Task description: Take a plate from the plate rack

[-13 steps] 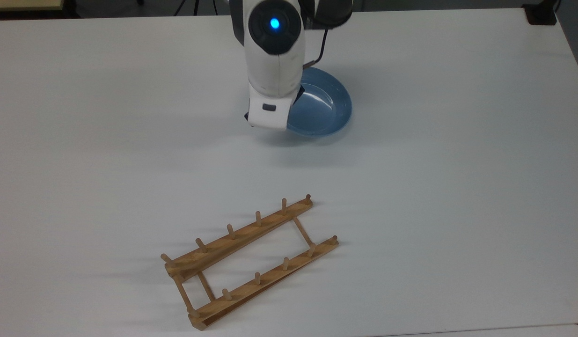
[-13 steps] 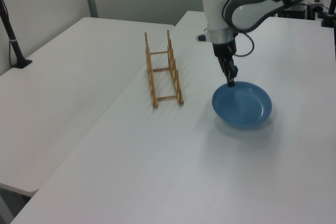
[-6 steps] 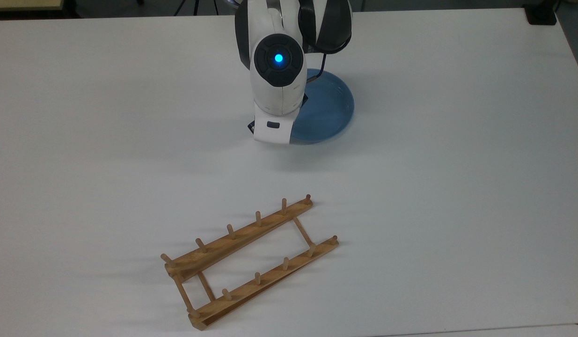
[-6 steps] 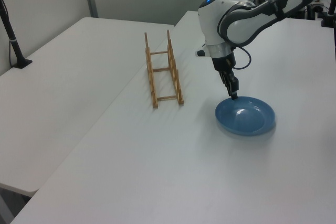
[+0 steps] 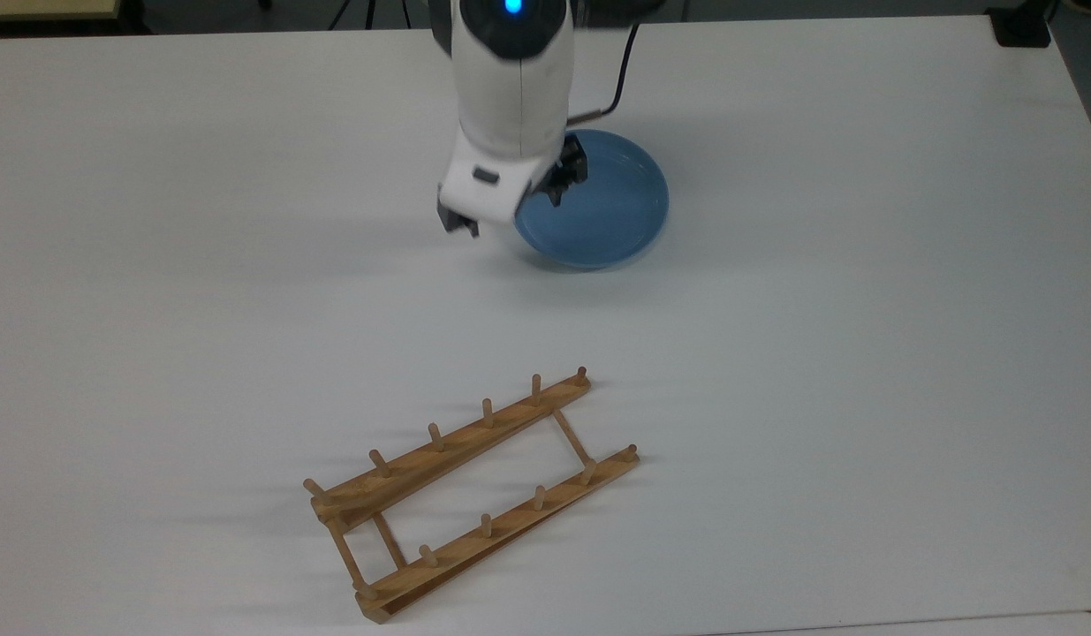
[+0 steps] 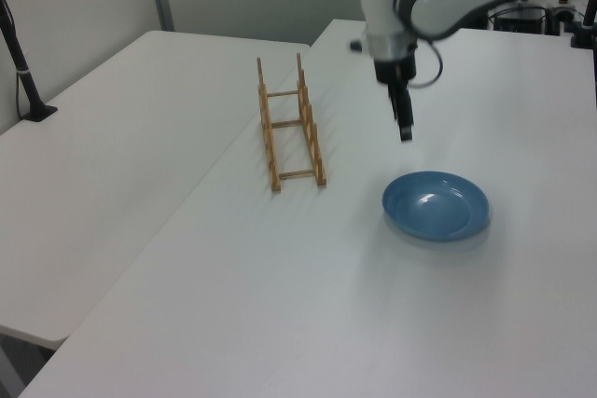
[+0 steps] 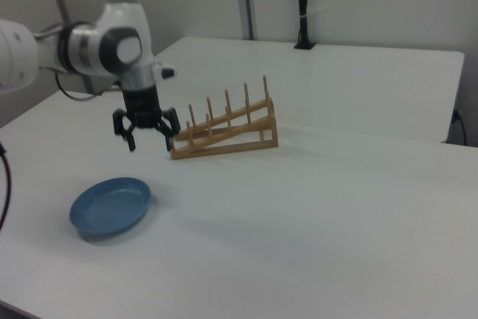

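Top view: The plate (image 5: 598, 208) is seen lying flat on the table (image 5: 863, 353) in the upper centre of the frame, well apart from the plate rack (image 5: 470, 495), which occupies the lower centre with no plate in it. The gripper (image 5: 510, 208) is seen at the plate's left rim, largely masked by the arm's white housing; one dark fingertip projects left of the housing and another lies over the plate. Half a second ago the housing covered more of the plate and the fingers were hidden under it.

Left view: The gripper (image 6: 404, 128) is shown in the upper right of the frame, clearly above the plate (image 6: 436, 205) and not touching it. Half a second ago its tip was at the plate's far rim; it has since been raised. From this it is judged that the plate has been released on the table and the task is essentially complete. The height gap is made plain here, which the top view cannot give; the finger spacing is not readable edge-on.

Right view: The gripper (image 7: 146, 131) is seen with fingers spread and nothing held, left of the plate rack (image 7: 224, 128). The plate (image 7: 110, 205) rests at lower left.
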You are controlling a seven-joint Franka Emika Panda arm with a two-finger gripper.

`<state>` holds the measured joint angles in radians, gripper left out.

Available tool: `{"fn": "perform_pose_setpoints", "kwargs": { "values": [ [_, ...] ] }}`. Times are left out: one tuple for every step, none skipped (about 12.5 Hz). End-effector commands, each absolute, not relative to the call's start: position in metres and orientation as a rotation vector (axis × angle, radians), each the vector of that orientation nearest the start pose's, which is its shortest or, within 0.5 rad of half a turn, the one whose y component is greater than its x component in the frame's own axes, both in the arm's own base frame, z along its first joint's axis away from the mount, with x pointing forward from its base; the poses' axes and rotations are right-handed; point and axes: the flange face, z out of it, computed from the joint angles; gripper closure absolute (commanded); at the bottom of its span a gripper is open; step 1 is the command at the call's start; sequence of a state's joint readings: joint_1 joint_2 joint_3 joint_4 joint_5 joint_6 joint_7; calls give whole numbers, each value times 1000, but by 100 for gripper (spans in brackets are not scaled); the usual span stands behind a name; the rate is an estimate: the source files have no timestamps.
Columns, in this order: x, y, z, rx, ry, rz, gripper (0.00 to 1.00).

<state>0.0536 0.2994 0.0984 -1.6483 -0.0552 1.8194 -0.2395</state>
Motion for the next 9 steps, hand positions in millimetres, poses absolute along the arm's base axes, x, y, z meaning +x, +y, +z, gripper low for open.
{"fn": "perform_pose_setpoints", "kwargs": {
  "values": [
    [591,73,517,-3201,-293,94,0],
    [584,71,534,-3211,-214,57,0],
    [576,62,552,-3217,-142,29,0],
    [569,53,564,-3215,-100,25,0],
    [560,50,576,-3211,-83,33,0],
    [557,48,582,-3212,-78,21,0],
    [556,39,587,-3213,-50,7,0],
    [556,34,588,-3210,-32,8,0],
    [555,33,588,-3210,-29,15,0]
  ]
}}
